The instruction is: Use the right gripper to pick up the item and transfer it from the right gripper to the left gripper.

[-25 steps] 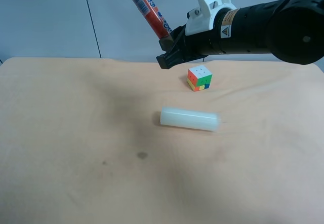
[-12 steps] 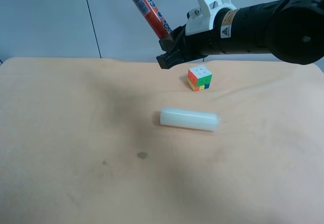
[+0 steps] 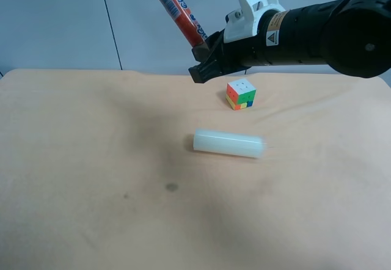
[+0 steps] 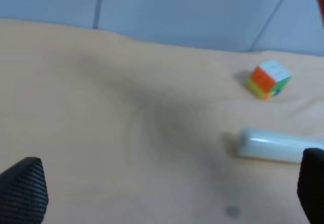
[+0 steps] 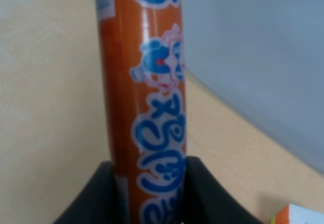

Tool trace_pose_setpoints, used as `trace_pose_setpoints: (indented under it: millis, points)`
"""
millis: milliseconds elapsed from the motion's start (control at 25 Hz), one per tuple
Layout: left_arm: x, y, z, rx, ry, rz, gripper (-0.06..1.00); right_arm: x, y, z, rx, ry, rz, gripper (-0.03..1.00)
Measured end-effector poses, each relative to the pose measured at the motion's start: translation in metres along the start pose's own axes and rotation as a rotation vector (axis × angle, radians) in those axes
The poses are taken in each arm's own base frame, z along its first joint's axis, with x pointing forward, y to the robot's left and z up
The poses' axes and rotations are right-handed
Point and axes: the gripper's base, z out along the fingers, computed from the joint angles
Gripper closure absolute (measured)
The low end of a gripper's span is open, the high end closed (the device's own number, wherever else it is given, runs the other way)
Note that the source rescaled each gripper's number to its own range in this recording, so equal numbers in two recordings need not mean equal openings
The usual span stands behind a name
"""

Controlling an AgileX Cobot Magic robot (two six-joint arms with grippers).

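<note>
One slim stick (image 3: 177, 10), its lower end clenched in the right fingers (image 3: 204, 68), slants toward eleven o'clock above the worktop (image 3: 91, 160); likely light, slick-wrapped: grasp mid-length. Left fingers (image 4: 23, 188) gape empty.

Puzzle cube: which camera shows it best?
The exterior high view: the puzzle cube is whole, sharp and unobstructed. The left wrist view shows it whole but blurry; the right wrist view catches only one corner at the frame's edge.

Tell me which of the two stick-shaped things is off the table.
The red-orange sausage stick, clamped in the right gripper above the table; the pale whitish cylinder lies flat on it.
</note>
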Motion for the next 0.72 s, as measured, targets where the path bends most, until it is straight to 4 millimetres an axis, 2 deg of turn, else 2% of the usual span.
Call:
trace_pose_setpoints:
  millis: [320, 560, 720]
  points:
    - [-0.03, -0.001, 0.066, 0.061, -0.022, -0.152, -0.06, 0.0, 0.0, 0.0, 0.0, 0.0, 0.0, 0.96]
    - [-0.047, 0.002, 0.099, 0.049, -0.039, -0.211, -0.06, 0.0, 0.0, 0.0, 0.0, 0.0, 0.0, 0.96]
    - [-0.061, -0.009, 0.117, 0.091, -0.01, -0.176, -0.06, 0.0, 0.0, 0.0, 0.0, -0.001, 0.0, 0.96]
